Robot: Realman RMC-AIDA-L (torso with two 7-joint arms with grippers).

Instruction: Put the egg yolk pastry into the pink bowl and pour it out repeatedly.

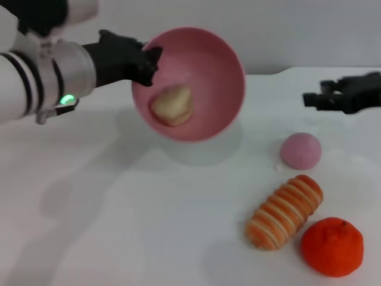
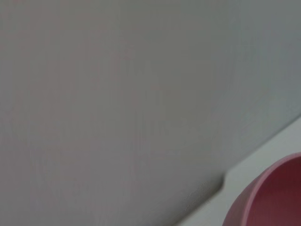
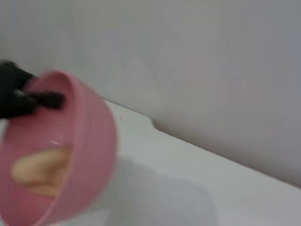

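While the white table spreads below, the left gripper pinches the rim of the pink bowl at its nine o'clock edge, holding it lifted and tipped toward the camera. The egg yolk pastry lies inside, low against the wall. The right gripper hovers at three o'clock, its fingers too unclear to judge. At five o'clock sit a striped roll, an orange and a pink ball.

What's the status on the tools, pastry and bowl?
Left tool clamped on the tilted pink bowl rim. Egg yolk pastry inside. Right tool moving, far right. Nothing blocking.
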